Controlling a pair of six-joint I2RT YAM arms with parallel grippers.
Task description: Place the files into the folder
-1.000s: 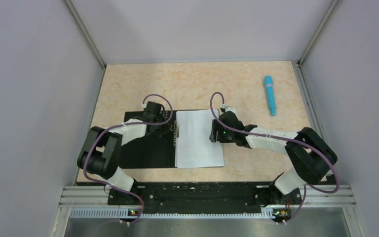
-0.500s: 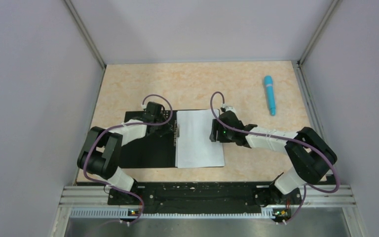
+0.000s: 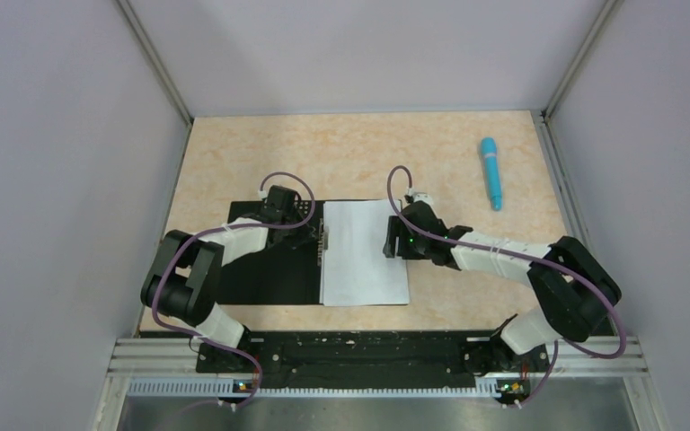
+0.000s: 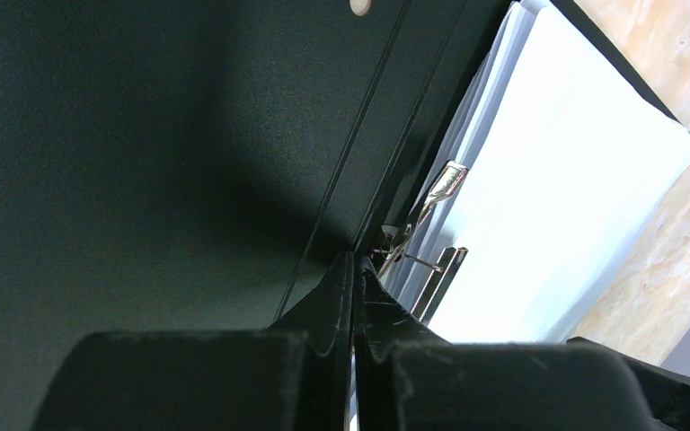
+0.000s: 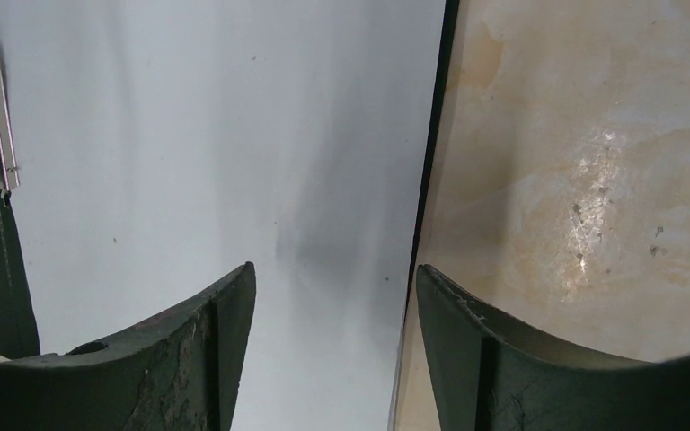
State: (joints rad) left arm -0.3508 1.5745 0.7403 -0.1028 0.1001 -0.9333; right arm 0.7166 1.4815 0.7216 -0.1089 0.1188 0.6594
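The folder (image 3: 260, 278) lies open on the table, black inside up. The white files (image 3: 364, 260) rest flat on its right half, beside a metal clip (image 4: 431, 202) at the spine. My left gripper (image 3: 310, 235) is shut, its tips (image 4: 352, 260) low on the black inside (image 4: 144, 135) right by the clip, holding nothing that I can see. My right gripper (image 3: 388, 241) stands open over the right edge of the files (image 5: 189, 135). One finger is above the paper, the other above the table past the folder's thin black edge (image 5: 431, 135).
A blue pen (image 3: 491, 172) lies at the back right of the beige tabletop (image 3: 368, 153), well away from both arms. Grey walls close in the left, right and back sides. The arms' bases sit on the black rail (image 3: 359, 352) at the near edge.
The right arm's elbow has swung slightly to the right and its jaws stand a little wider. The left arm, folder and files have stayed put.
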